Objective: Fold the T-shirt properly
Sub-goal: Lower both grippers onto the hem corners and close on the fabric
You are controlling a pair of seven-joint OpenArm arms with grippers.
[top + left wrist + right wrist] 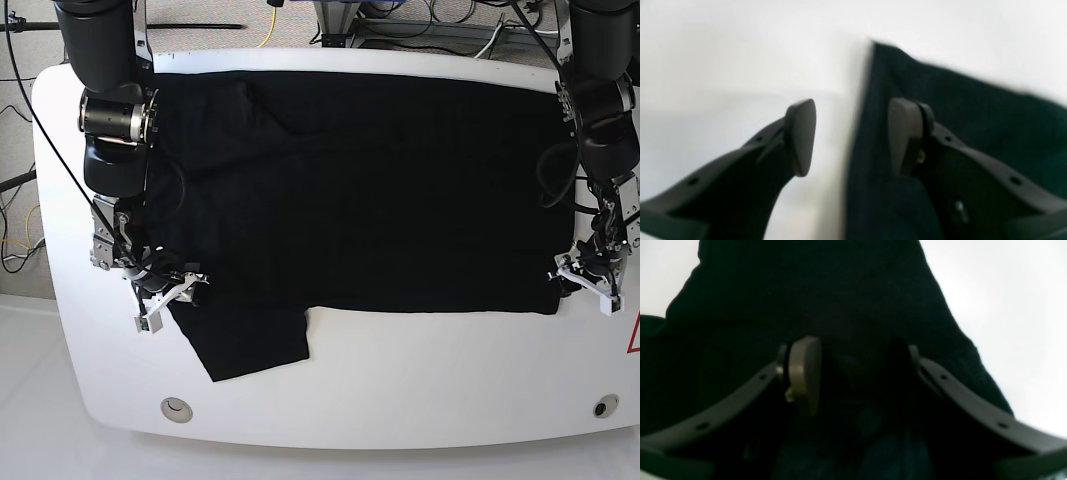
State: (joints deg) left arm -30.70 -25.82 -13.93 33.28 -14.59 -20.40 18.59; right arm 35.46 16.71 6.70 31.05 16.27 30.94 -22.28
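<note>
A large black short-sleeved cloth T-shirt [360, 190] lies spread flat, plain side up, filling most of the middle and upper part of the base frame on the white bench [400, 390]. Its long straight edge runs across the lower middle of the frame. One sleeve juts toward the lower left of the frame, and another fold of cloth shows at the upper left. A few soft creases cross the upper left area.

The T-shirt [360, 190] lies spread flat on the table [420, 380], covering most of its far half. One sleeve reaches toward the near edge at base-view left. The right gripper [168, 296] is over that sleeve. The left gripper [585, 280] straddles the opposite edge, base-view right.
</note>
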